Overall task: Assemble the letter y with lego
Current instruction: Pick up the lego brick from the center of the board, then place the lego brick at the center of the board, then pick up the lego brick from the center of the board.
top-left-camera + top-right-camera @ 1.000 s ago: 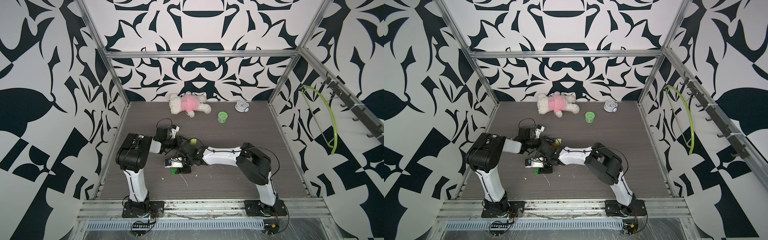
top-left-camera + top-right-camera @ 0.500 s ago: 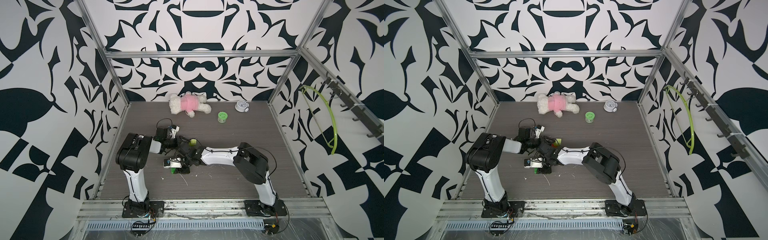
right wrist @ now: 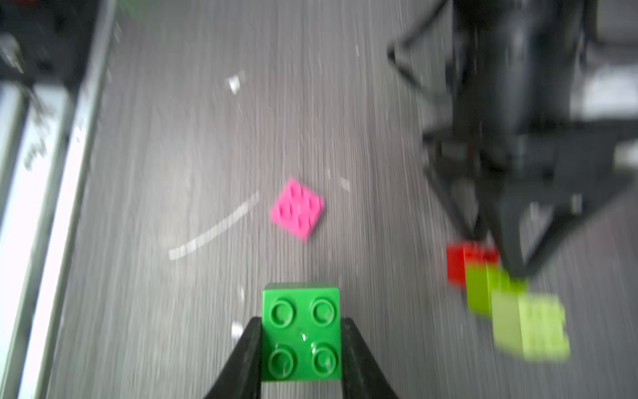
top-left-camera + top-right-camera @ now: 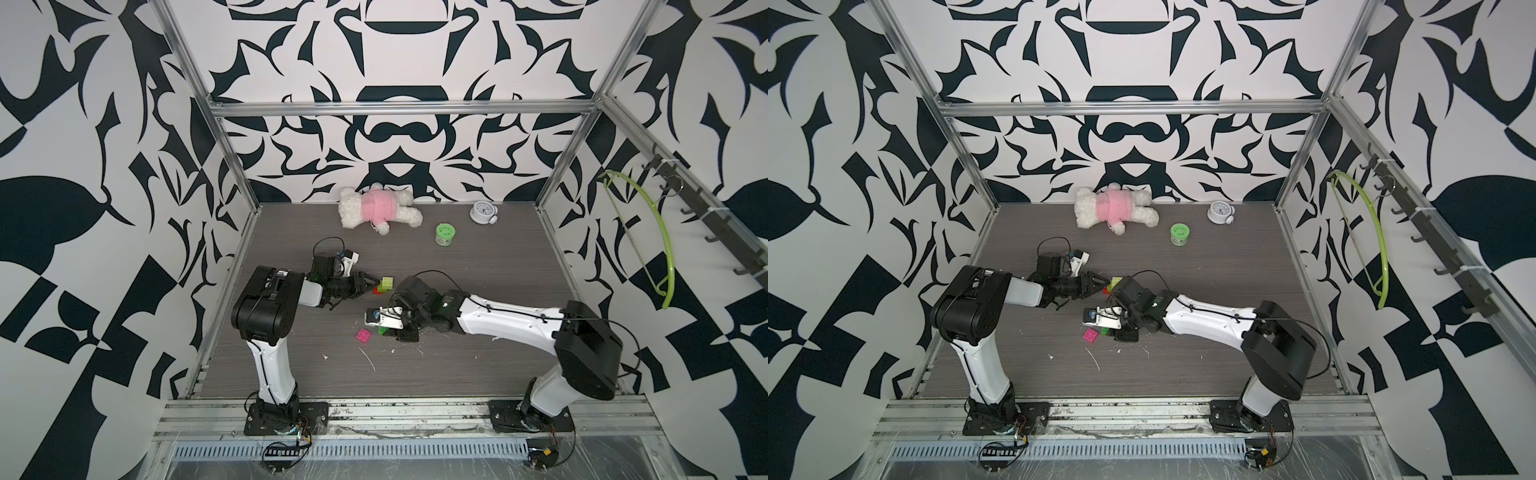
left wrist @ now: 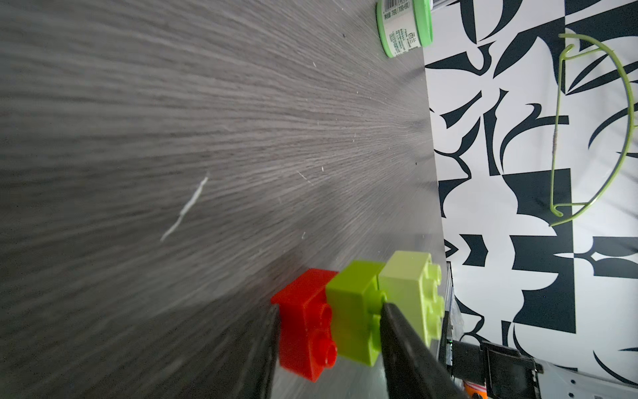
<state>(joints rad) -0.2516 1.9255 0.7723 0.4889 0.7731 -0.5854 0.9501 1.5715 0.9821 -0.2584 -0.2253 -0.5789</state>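
Your left claw point(image 5: 328, 321) is clamped on the three-brick stack point(image 5: 352, 307), red, lime and pale yellow-green, studs sideways, close to the tabletop point(image 5: 172, 121). Your right claw point(image 3: 301, 324) is clamped on the green brick point(image 3: 300, 300), and the pink brick point(image 3: 297, 209) lies loose on the tabletop nearby.

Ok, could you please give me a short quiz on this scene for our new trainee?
1. True or false: a gripper holds the pink brick.
2. Which brick does the right gripper clamp? A the red one, B the green brick, C the blue one.
3. Fill in: the left gripper clamps a joined row of ___ bricks.
Key: 1 false, it lies loose on the table; 2 B; 3 three.
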